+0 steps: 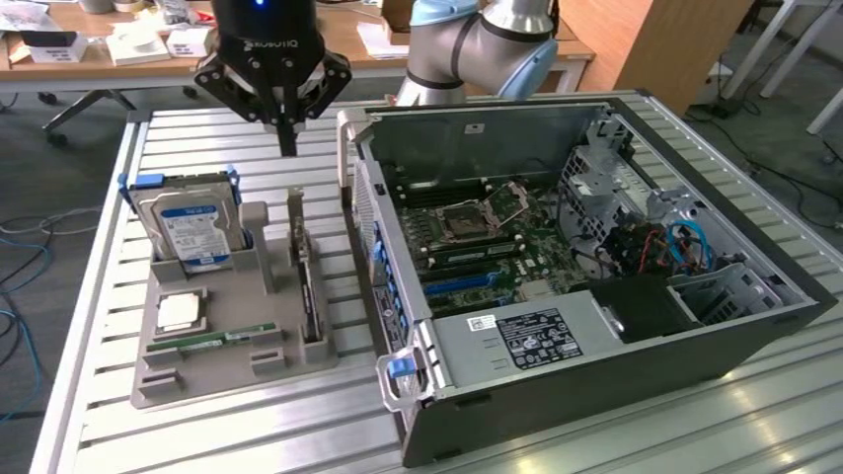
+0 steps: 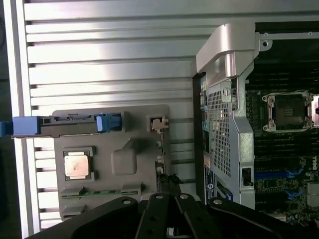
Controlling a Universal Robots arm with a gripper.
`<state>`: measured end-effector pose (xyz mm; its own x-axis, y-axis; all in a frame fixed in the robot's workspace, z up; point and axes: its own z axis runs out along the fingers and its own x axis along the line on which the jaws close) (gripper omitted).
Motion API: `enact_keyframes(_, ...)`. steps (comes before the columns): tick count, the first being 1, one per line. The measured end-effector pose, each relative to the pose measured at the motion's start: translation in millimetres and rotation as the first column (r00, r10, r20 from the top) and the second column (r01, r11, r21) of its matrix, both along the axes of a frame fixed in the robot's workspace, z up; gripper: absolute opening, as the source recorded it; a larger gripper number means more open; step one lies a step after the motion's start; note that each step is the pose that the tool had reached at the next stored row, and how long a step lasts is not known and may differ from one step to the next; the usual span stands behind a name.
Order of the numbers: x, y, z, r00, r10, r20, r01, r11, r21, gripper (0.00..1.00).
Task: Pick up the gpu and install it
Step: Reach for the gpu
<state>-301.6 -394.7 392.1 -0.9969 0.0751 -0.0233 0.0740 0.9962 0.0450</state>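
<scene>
The gpu (image 1: 306, 269) is a thin dark card standing on edge in a slot of the grey holder tray (image 1: 270, 326), along the side nearest the computer case. My gripper (image 1: 287, 146) hangs above the card's far end, fingers pointing down, shut with nothing between them. In the wrist view the gpu (image 2: 160, 149) appears edge-on as a narrow strip along the tray (image 2: 124, 119), and the closed tips of my gripper (image 2: 172, 181) lie just over its near end. The open computer case (image 1: 737, 326) lies on its side at the exterior view's right, motherboard (image 1: 495, 247) exposed.
The tray also holds a silver hard drive with a blue-white label (image 1: 192, 229) in a blue bracket, a processor chip (image 1: 181, 312) and a green memory stick (image 1: 211, 341). All rest on a slatted metal table (image 1: 197, 138). A desk with clutter stands behind.
</scene>
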Motion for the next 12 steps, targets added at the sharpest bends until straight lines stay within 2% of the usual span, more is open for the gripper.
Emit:
enact_keyframes(4, -0.8, -5.8, -0.1, 1.0, 0.0, 0.0002, 0.0, 1.0, 0.0001, 0.11)
enact_keyframes(12, -2.5, -21.8, 0.0, 1.0, 0.0, 0.0001, 0.0, 1.0, 0.0, 0.11)
